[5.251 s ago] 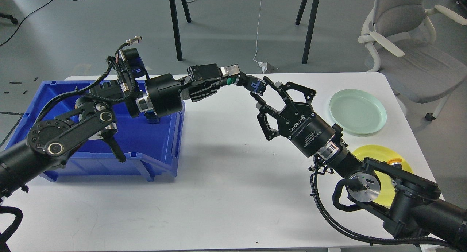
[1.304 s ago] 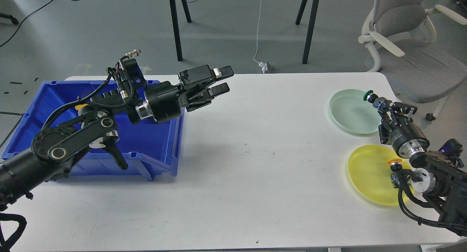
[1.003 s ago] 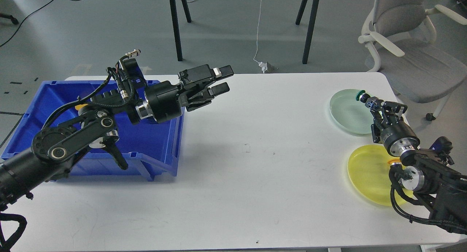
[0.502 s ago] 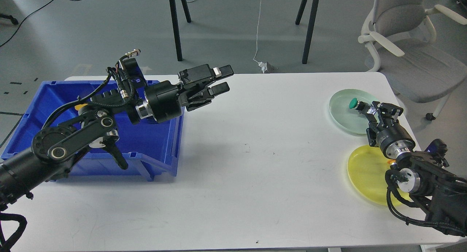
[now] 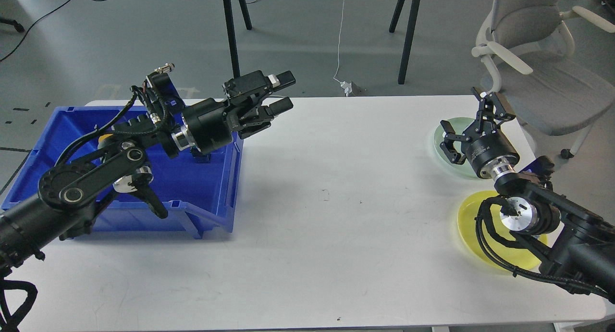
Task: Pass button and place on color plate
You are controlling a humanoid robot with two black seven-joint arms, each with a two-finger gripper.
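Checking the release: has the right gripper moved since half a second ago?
Yes. The right gripper, now open, has lifted toward the far edge of the green plate.

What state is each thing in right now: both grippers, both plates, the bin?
Left gripper: open, holding nothing, raised past the bin's right edge.
Right gripper: open, holding nothing, raised over the green plate.
Green plate: flat on the table, mostly hidden by the right gripper; contents not visible.
Yellow plate: flat on the table, partly hidden by the right arm.
Blue bin: upright on the table, open top.
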